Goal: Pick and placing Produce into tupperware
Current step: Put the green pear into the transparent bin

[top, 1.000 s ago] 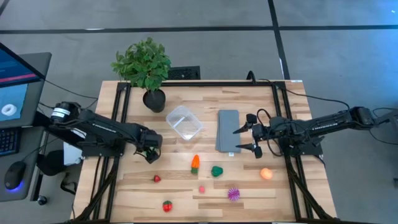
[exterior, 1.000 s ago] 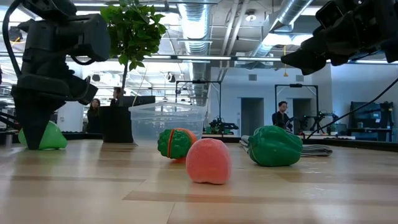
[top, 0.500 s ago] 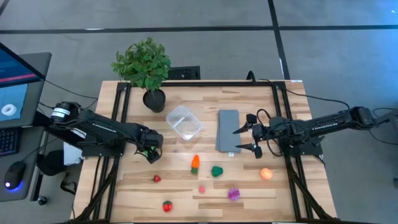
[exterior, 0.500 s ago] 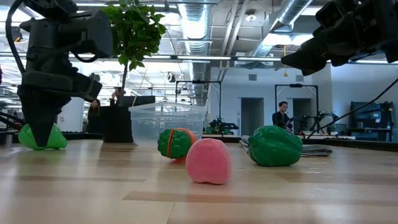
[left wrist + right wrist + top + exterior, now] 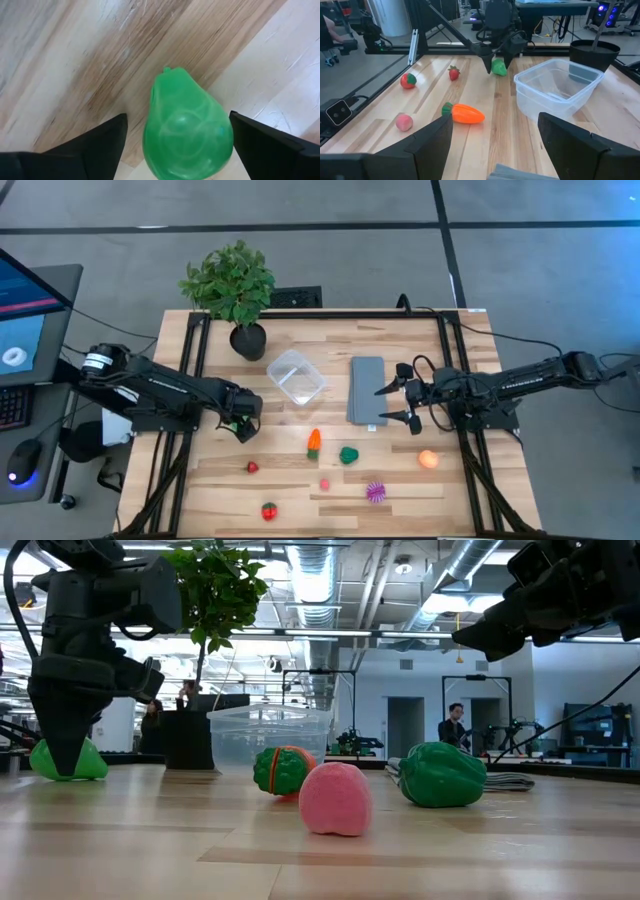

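My left gripper (image 5: pixel 241 426) is open and points down over the green pear-like piece (image 5: pixel 187 132), which lies on the table between its two fingers; a gap shows on only one side. In the low view one finger (image 5: pixel 62 745) stands in front of that piece (image 5: pixel 90 764). My right gripper (image 5: pixel 391 403) is open and hovers by the grey slab's right edge. The clear tupperware (image 5: pixel 296 377) stands upright at mid table. The carrot (image 5: pixel 314 442), dark green piece (image 5: pixel 348 454), orange ball (image 5: pixel 428 459), pink piece (image 5: pixel 325 483), spiky purple ball (image 5: pixel 375 491) and two red pieces (image 5: pixel 253 467) (image 5: pixel 268 510) lie nearer.
A potted plant (image 5: pixel 235 290) stands at the far left corner behind the tupperware. A flat grey slab (image 5: pixel 366 388) lies to the tupperware's right. Black frame rails (image 5: pixel 190 380) run along both table sides. People stand in the room beyond the table.
My left gripper has shifted a little toward the table's right and settled around the green piece, which has stayed where it was. My right gripper has kept still.
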Action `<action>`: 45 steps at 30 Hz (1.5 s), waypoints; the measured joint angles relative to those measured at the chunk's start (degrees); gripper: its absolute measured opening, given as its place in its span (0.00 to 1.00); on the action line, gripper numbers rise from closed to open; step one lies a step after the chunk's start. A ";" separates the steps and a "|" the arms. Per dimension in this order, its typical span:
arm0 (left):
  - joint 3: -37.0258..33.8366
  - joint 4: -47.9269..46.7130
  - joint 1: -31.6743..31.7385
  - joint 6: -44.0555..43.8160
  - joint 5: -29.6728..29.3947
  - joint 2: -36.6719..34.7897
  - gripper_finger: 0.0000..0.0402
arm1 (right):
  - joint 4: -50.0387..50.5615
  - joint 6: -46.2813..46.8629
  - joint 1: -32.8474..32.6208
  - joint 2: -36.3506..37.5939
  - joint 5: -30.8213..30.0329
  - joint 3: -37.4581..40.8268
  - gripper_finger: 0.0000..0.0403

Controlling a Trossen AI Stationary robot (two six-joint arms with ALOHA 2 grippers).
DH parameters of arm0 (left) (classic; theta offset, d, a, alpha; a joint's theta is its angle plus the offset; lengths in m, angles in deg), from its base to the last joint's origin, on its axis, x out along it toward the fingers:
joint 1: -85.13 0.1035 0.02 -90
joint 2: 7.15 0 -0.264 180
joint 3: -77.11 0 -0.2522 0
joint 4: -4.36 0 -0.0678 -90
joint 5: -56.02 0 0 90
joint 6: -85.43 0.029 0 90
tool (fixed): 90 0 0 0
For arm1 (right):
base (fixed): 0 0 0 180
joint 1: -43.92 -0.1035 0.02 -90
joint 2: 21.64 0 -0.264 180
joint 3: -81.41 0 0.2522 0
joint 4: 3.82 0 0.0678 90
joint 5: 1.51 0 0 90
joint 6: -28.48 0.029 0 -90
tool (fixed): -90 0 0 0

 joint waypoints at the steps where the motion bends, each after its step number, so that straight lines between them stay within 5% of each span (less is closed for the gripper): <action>1: 0.00 0.01 0.00 0.00 0.00 0.00 0.81 | 0.00 0.00 0.00 0.00 0.00 0.00 0.79; 25: 0.00 0.18 0.00 1.57 -0.33 -0.02 0.66 | 0.57 0.02 0.00 0.00 0.00 0.00 0.79; 45: 0.00 0.40 -0.07 2.51 -0.10 -0.02 0.65 | 0.59 0.02 0.00 0.00 0.00 0.00 0.79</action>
